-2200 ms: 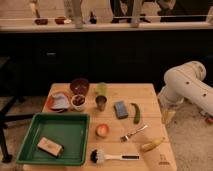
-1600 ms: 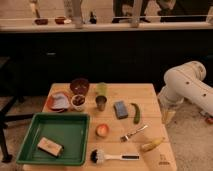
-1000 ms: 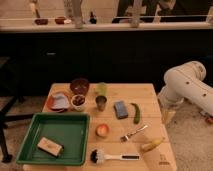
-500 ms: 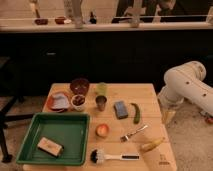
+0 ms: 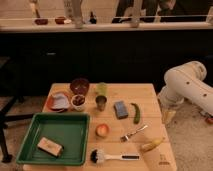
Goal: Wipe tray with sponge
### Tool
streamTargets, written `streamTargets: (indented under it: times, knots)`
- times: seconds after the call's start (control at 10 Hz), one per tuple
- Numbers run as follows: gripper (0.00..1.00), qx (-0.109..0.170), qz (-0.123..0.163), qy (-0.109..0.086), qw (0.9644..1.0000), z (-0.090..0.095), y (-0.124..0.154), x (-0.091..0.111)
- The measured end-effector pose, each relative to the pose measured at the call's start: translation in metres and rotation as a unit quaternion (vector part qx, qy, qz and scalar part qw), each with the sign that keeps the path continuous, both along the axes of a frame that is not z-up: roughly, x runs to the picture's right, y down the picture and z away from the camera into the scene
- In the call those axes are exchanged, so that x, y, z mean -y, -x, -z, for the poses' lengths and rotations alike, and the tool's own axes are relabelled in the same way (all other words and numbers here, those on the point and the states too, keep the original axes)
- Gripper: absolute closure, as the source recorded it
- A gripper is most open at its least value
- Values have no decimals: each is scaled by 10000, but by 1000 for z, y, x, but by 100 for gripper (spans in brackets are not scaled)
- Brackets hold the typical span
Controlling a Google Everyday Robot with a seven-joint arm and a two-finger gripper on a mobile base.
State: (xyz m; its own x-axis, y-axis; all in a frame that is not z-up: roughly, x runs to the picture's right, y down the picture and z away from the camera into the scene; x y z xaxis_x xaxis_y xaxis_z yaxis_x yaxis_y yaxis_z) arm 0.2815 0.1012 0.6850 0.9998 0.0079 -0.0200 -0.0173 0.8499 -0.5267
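The green tray [image 5: 75, 131] lies at the table's front left, with a tan-topped block inside it. The blue-grey sponge [image 5: 120, 109] lies flat on the wooden table to the right of the tray, near the table's middle. My white arm [image 5: 187, 87] hangs beside the table's right edge. My gripper [image 5: 168, 116] points down there, off the table, well to the right of the sponge and touching nothing.
On the table are a black-bristled brush [image 5: 112, 157], a fork [image 5: 134, 133], a banana [image 5: 152, 145], a green vegetable [image 5: 136, 113], a small orange item [image 5: 102, 130], two cups [image 5: 101, 103], a dark bowl [image 5: 79, 85], a small bowl [image 5: 78, 101] and an orange-rimmed plate [image 5: 58, 100]. A dark counter stands behind.
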Motion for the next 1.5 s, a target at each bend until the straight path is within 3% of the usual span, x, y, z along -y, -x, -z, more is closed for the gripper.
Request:
streamTargets:
  times: [0.2, 0.3, 0.5, 0.6, 0.9, 1.0, 1.1, 1.5]
  knots:
    - [20, 656, 481, -38, 9967, -2, 6, 3]
    - [20, 1074, 953, -26, 9896, -5, 13, 5]
    - [20, 1713, 1749, 143, 9695, -16, 26, 7]
    - [20, 1934, 2076, 232, 9586, -19, 32, 7]
    - [20, 2660, 3303, 630, 9034, -29, 50, 4]
    - [20, 2788, 3493, 704, 8918, -30, 53, 3]
    - [20, 2846, 3608, 752, 8850, -30, 54, 3]
    - [20, 2854, 3619, 761, 8842, -30, 53, 2]
